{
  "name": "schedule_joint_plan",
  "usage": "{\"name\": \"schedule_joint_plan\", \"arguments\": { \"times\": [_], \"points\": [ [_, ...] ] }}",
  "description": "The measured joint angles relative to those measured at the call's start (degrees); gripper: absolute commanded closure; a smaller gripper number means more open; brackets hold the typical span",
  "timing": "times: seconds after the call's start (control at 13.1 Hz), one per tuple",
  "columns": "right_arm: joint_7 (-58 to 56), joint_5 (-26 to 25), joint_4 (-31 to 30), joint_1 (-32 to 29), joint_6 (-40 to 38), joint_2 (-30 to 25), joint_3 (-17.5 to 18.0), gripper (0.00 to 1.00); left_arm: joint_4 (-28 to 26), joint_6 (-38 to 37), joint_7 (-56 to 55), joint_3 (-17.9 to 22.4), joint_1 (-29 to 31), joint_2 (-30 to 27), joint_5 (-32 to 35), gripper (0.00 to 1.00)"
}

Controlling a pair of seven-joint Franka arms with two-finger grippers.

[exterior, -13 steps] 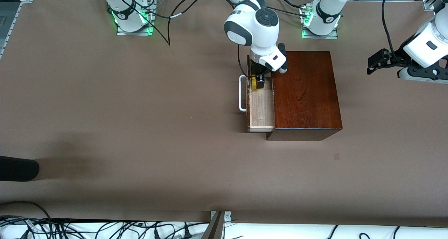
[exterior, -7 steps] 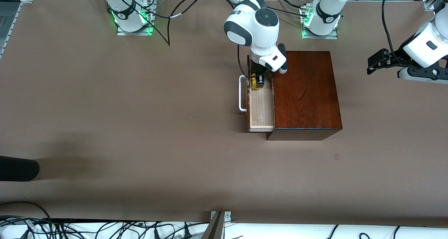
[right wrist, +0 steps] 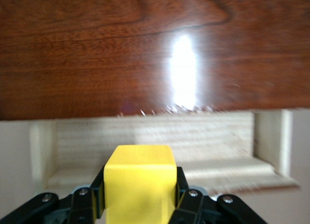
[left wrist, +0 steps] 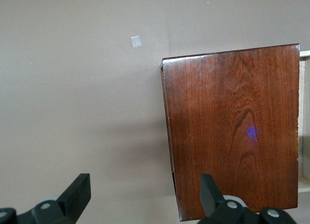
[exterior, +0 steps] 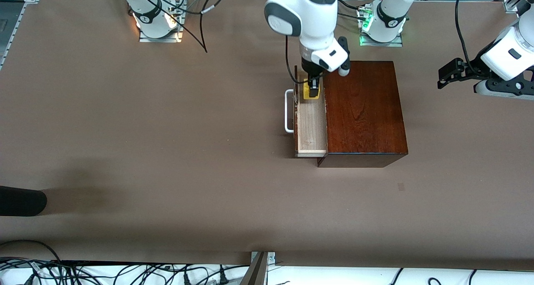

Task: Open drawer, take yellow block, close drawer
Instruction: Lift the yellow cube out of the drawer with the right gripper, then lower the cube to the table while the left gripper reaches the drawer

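Observation:
The drawer (exterior: pixel 311 126) of pale wood stands pulled out of the dark mahogany box (exterior: pixel 363 112), with its white handle (exterior: pixel 288 112) toward the right arm's end of the table. My right gripper (exterior: pixel 312 92) is shut on the yellow block (exterior: pixel 312 93) and holds it up over the drawer's end nearest the robots' bases. In the right wrist view the yellow block (right wrist: pixel 140 185) sits between the fingers (right wrist: pixel 181 190) above the open drawer (right wrist: pixel 155 139). My left gripper (exterior: pixel 443 78) is open and waits in the air toward the left arm's end of the table.
A dark rounded object (exterior: pixel 21 200) lies at the table's edge at the right arm's end. Cables (exterior: pixel 125 272) run along the edge nearest the front camera. A small pale mark (exterior: pixel 401 187) is on the table near the box, also in the left wrist view (left wrist: pixel 136 41).
My right gripper has risen out of the drawer with the yellow block held in it. The left arm has not moved.

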Motion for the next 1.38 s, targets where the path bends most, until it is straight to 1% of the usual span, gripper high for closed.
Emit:
{"name": "schedule_joint_plan", "arguments": {
  "times": [0.23,0.38,0.54,0.61,0.69,0.77,0.92,1.07,1.23,1.38],
  "points": [
    [3.77,0.00,0.39,-2.32,-3.61,-5.41,-1.96,1.00,0.01,0.00,0.00,0.00,-0.04,0.00,0.00,0.00],
    [6.03,0.03,0.38,-4.91,-5.99,-8.34,-4.06,1.00,0.03,-0.13,0.00,-0.01,-0.38,0.00,0.00,0.00],
    [7.85,0.35,0.33,-7.27,-9.09,-10.40,-7.04,1.00,0.43,-2.74,0.05,-0.20,-0.81,0.12,-0.57,0.00],
    [8.37,1.63,0.23,-8.96,-9.91,-11.24,-8.45,1.00,1.12,-5.69,0.10,-0.55,-1.06,0.54,-2.22,0.00],
    [8.76,3.88,-0.30,-11.39,-10.32,-12.13,-9.20,1.00,1.90,-8.96,0.81,-0.90,-1.52,1.37,-4.70,0.00],
    [8.80,6.19,-1.85,-14.84,-10.40,-13.47,-9.53,1.00,2.48,-11.13,3.77,-1.26,-2.13,2.57,-7.65,0.00],
    [8.70,9.05,-7.54,-22.69,-9.99,-16.76,-9.74,1.00,3.11,-11.91,15.58,-1.77,-4.02,5.28,-10.50,0.00],
    [8.55,10.21,-15.24,-29.22,-7.86,-19.72,-9.79,1.00,4.02,-11.89,23.12,-2.24,-6.93,7.88,-10.95,0.00],
    [8.60,10.31,-23.86,-33.63,-3.79,-21.94,-9.80,1.00,4.70,-9.76,25.74,-3.90,-10.73,10.13,-11.14,0.00],
    [8.70,10.33,-33.25,-37.43,0.83,-23.47,-9.80,1.00,4.82,-4.58,26.38,-5.68,-16.80,12.63,-11.19,0.00]
  ]
}}
